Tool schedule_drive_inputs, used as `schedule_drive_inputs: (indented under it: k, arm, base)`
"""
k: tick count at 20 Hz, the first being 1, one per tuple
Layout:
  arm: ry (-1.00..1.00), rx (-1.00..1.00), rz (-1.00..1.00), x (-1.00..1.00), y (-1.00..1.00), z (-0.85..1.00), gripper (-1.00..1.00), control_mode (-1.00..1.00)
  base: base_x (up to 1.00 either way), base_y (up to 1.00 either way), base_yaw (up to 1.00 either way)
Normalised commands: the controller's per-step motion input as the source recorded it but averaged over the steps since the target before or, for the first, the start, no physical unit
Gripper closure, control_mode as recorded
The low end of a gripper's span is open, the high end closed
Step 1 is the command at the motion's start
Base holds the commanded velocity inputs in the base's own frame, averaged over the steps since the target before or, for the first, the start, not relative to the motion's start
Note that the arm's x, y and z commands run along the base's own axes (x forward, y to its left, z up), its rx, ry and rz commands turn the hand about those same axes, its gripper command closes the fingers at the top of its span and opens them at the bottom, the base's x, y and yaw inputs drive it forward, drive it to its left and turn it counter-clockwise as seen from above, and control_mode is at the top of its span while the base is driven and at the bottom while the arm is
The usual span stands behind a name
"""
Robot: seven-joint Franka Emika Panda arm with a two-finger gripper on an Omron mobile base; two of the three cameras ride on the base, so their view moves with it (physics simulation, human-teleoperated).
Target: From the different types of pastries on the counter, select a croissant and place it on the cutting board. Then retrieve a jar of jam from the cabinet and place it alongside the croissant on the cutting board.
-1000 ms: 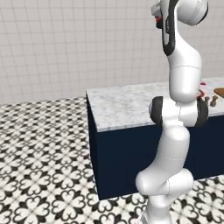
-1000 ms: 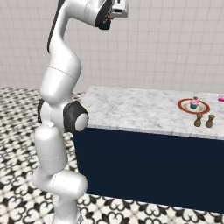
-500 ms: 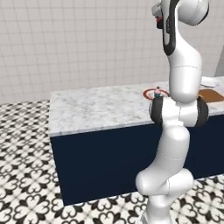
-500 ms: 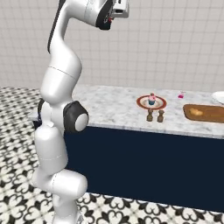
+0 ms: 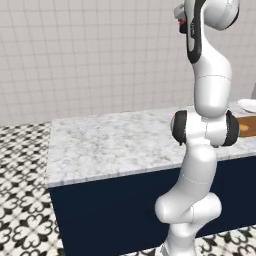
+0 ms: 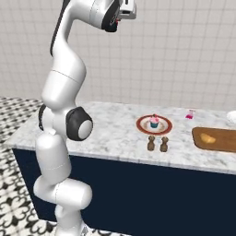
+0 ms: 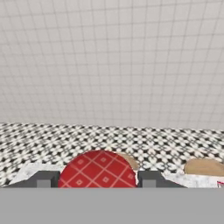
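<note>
Sideways along the long white-and-grey marbled counter (image 6: 115, 133) the base has driven, shifting both views. High above that counter, the two-finger gripper (image 7: 98, 178) pinches the squat red jam jar (image 7: 98, 169); the golden-orange croissant (image 6: 209, 138) lies on the brown wooden cutting board (image 6: 221, 140).

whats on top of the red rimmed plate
A pink-frosted cupcake in a blue wrapper sits on the plate. The part of the plate under the cupcake is covered. Two brown shakers stand on the counter in front of the plate, not on it.
</note>
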Motion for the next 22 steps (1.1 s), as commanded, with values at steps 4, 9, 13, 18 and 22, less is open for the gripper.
schedule_drive_inputs:
  k: [4,9,13,18,22]
  arm:
    - [0.00,0.00,0.00,0.00,0.00,0.00,1.00,1.00]
    - [0.00,0.00,0.00,0.00,0.00,0.00,1.00,1.00]
    - [0.00,0.00,0.00,0.00,0.00,0.00,1.00,1.00]
    - [0.00,0.00,0.00,0.00,0.00,0.00,1.00,1.00]
    - [0.00,0.00,0.00,0.00,0.00,0.00,1.00,1.00]
  base:
    - [0.37,-0.41,0.10]
    - [0.14,-0.44,0.12]
    - [0.31,-0.32,0.06]
    - [0.64,-0.49,0.00]
    - [0.14,-0.34,0.00]
